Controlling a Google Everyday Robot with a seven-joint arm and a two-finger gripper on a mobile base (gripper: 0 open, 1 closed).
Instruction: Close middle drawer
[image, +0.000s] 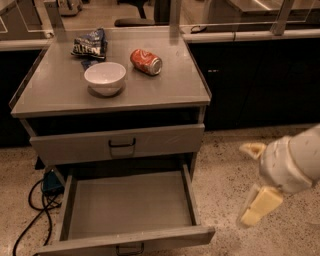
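The middle drawer (131, 204) of the grey metal cabinet (115, 95) is pulled far out toward me. It is a long shallow empty tray with a low front and a small dark handle (130, 248) at the bottom edge of the view. My gripper (255, 179) hangs to the right of the cabinet, over the floor, beside the drawer's right side and apart from it. Its two cream fingers (261, 205) are spread wide and hold nothing.
Above the open tray is a taller-fronted drawer (120, 145), nearly shut. On the cabinet top are a white bowl (104, 77), a red can (146, 61) lying on its side and a chip bag (90, 44). Black cables (35, 210) lie on the floor at left. Dark counters stand behind.
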